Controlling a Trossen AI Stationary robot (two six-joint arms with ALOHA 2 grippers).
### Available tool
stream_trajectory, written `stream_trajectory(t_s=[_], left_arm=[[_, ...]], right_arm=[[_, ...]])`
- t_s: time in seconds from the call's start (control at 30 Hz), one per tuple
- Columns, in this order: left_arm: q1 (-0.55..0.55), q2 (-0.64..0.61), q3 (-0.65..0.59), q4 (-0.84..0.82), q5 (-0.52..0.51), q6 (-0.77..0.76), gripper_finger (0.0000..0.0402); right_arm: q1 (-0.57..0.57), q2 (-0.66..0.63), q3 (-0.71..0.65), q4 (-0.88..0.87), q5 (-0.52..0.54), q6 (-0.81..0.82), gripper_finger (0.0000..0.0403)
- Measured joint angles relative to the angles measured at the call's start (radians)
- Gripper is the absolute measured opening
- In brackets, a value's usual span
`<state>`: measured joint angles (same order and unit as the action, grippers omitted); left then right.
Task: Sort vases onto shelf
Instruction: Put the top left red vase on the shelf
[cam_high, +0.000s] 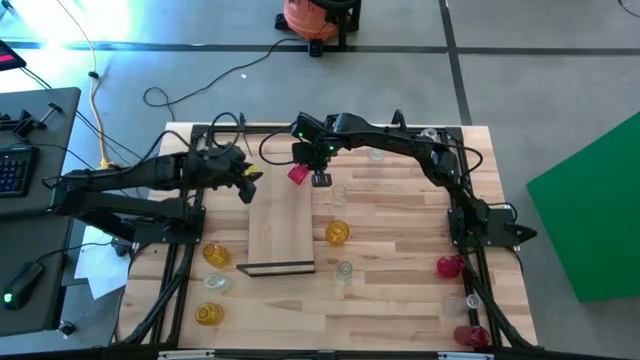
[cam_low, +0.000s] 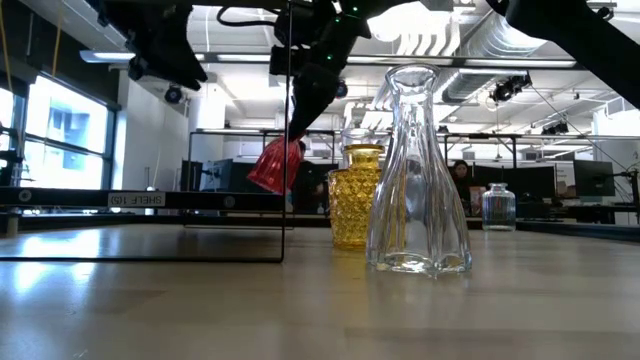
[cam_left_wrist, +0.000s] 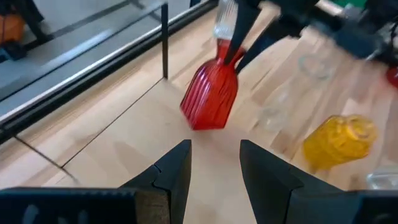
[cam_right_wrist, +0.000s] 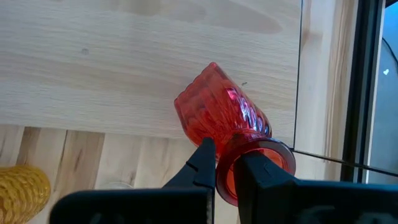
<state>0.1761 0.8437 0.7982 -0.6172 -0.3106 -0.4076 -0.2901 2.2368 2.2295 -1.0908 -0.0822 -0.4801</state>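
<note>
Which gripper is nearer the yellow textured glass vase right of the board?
Right. The right gripper, holding a red ribbed vase, hangs just beyond the yellow textured glass vase; the left gripper sits across the light-wood board.

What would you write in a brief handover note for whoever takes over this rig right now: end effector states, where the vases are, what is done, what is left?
Right end effector: shut on the ribbed red glass vase by its neck, tilted, lifted over the light-wood shelf board's far end.
Left end effector: open, empty, beside the board, facing that vase.
Done: no vase stands on the shelf.
Left: set the red one down; the other red, amber-yellow and clear vases remain scattered on the slatted table.
</note>
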Motion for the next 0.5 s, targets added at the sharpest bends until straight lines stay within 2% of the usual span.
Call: stream_trajectory(t_s=[0.2,0.33,0.5], left_arm=[[0.000,0.058,-0.008,-0.039,-0.030,0.098,0.0127],[-0.007,0.071,-0.099,0.035,-0.124,0.119,0.0127],[-0.039,0.040,-0.241,0.214,-0.276,0.004,0.0127]], right_arm=[[0.000,0.000,0.000,0.000,0.000,0.001,0.0005],[0.000,0.000,0.000,0.000,0.000,0.007,0.0005],[-0.002,0.000,0.000,0.000,0.000,0.024,0.0005]])
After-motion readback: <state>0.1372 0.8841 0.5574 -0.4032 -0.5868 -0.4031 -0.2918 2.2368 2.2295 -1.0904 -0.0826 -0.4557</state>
